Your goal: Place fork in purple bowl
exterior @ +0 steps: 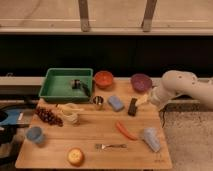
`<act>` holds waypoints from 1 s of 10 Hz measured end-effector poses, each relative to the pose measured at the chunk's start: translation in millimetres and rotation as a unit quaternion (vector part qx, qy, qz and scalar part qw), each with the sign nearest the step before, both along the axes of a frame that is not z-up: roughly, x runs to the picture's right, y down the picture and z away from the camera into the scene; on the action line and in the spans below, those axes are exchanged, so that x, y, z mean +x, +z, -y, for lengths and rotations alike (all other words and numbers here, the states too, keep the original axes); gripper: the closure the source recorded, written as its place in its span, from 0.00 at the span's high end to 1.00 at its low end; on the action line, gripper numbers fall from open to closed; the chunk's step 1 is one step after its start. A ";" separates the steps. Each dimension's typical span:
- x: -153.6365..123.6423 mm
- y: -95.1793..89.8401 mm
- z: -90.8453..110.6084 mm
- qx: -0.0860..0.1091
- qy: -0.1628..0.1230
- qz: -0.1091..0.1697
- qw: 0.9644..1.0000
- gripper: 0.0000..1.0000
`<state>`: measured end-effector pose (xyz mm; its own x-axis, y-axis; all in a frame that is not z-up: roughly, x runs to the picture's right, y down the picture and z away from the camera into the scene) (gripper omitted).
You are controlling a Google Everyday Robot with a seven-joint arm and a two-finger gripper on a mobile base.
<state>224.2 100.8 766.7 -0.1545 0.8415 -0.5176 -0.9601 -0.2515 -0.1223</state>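
The thin silver fork (111, 146) lies flat near the front edge of the wooden table (95, 131), left of the orange carrot (126, 131). The dark purple bowl (141, 82) stands at the back right, next to the orange-red bowl (104, 78). My gripper (143, 100) comes in from the right on a white arm (180, 89). It hangs over the table's right side, just in front of the purple bowl and beside a black block (132, 106), far from the fork.
A green tray (66, 84) stands at the back left. A metal cup (98, 102), blue sponge (115, 103), grapes (48, 116), banana (71, 113), blue cup (34, 135), an orange fruit (75, 156) and a tipped pale cup (151, 138) are spread over the table.
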 end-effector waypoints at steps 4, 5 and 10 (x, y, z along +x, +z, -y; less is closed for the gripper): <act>-71.1 -13.1 -28.1 -0.002 -0.121 0.050 0.991 0.72; -84.9 -15.8 -36.4 -0.004 -0.150 0.062 0.987 0.72; -99.3 -24.8 -53.9 -0.004 -0.198 0.068 0.978 0.72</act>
<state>124.9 154.8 742.0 0.2542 0.8169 -0.5178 -0.9572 0.1360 -0.2554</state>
